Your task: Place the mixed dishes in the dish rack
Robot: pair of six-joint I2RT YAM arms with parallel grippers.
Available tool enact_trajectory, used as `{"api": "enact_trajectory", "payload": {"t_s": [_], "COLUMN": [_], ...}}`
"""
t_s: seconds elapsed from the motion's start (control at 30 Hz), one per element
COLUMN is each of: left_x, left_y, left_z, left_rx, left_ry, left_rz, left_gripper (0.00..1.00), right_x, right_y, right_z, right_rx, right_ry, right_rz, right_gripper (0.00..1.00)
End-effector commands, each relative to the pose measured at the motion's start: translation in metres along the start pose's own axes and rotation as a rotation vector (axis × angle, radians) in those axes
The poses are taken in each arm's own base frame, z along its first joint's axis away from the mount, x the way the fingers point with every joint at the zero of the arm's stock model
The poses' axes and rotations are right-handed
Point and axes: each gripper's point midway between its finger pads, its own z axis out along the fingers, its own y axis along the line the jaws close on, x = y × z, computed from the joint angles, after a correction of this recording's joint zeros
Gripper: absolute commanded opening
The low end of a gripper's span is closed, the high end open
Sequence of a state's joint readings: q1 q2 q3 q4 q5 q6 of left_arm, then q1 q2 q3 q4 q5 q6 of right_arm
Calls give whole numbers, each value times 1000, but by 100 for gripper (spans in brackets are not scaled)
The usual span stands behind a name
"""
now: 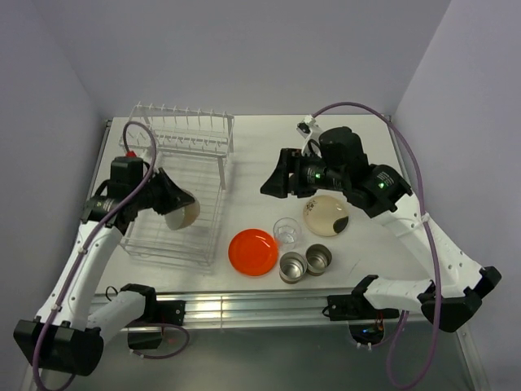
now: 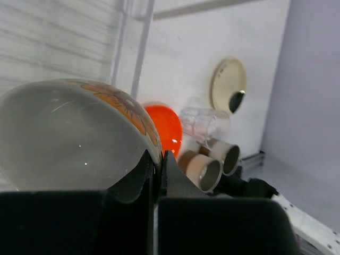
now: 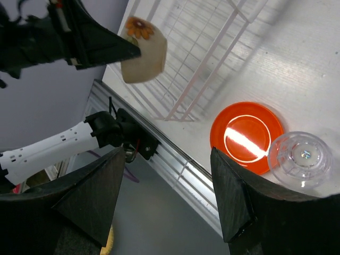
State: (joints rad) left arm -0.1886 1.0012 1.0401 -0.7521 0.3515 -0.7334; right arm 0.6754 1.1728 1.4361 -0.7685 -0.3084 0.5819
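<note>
A white bench (image 1: 260, 155) is enclosed by pale grey walls (image 1: 244, 49), and a metal rail (image 1: 244, 308) is fixed along its near edge.

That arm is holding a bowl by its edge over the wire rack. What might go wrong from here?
The left gripper pinches the bowl only at its rim, so it might slip or swing and drop onto the dish rack wires. The dishes on the table sit close together: if the open right gripper comes down for the clear glass, a finger might knock the orange plate or the steel cups.
</note>
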Motion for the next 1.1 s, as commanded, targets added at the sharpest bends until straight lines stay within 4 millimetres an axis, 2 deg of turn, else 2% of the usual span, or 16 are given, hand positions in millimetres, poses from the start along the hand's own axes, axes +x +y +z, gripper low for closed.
{"api": "enact_trajectory", "payload": {"t_s": [0.0, 0.03, 0.07, 0.1, 0.13, 0.17, 0.2, 0.23, 0.3, 0.47, 0.5, 0.6, 0.73, 0.77, 0.9, 1.07], "left_x": [7, 23, 18, 16, 26, 31, 23, 32, 33, 48, 42, 41, 37, 34, 26, 24], "left_y": [-35, -32, -41, -38, -29, -32, -38, -30, -34, -21, -17, -18, -12, -17, -20, -15], "left_z": [-10, -10, -13, -15, -12, -16, -21, -18, -22, -11, -11, -11, -1, -6, -4, 7], "left_rx": [272, 330, 407, 437, 457, 506, 573, 586, 644, 715, 726, 797, 812, 844, 878, 888], "left_ry": [15, 59, 29, 14, 23, 46, -4, 10, 4, 57, 33, 18, 40, 25, 26, 56], "left_rz": [-94, -118, -123, -136, -160, -194, -157, -178, -161, -236, -254, -252, -282, -260, -263, -291], "left_gripper": [0, 0, 0, 0, 0, 0, 0, 0, 0, 0, 0, 0, 0, 0, 0, 0], "right_x": [3, 4, 5, 8, 9, 10, 9, 12, 13, 15, 16, 19, 17, 17, 13, 12], "right_y": [5, 4, 3, 0, -1, -1, 1, -2, -3, -8, -9, -12, -15, -15, -18, -20], "right_z": [-26, -28, -31, -32, -33, -36, -37, -35, -35, -32, -32, -29, -27, -27, -26, -24], "right_rx": [3, 6, 10, 17, 19, 14, 5, 7, 5, 22, 25, 34, 40, 40, 47, 50], "right_ry": [8, 7, 0, 5, 6, 2, -6, -1, -7, 14, 19, 30, 34, 36, 37, 43], "right_rz": [-12, -18, -24, -25, -24, -26, -33, -31, -37, -52, -56, -59, -65, -65, -74, -74], "right_gripper": [73, 73, 73, 73, 73, 73, 73, 73, 73, 73, 73, 73, 73, 73, 73, 73]}}
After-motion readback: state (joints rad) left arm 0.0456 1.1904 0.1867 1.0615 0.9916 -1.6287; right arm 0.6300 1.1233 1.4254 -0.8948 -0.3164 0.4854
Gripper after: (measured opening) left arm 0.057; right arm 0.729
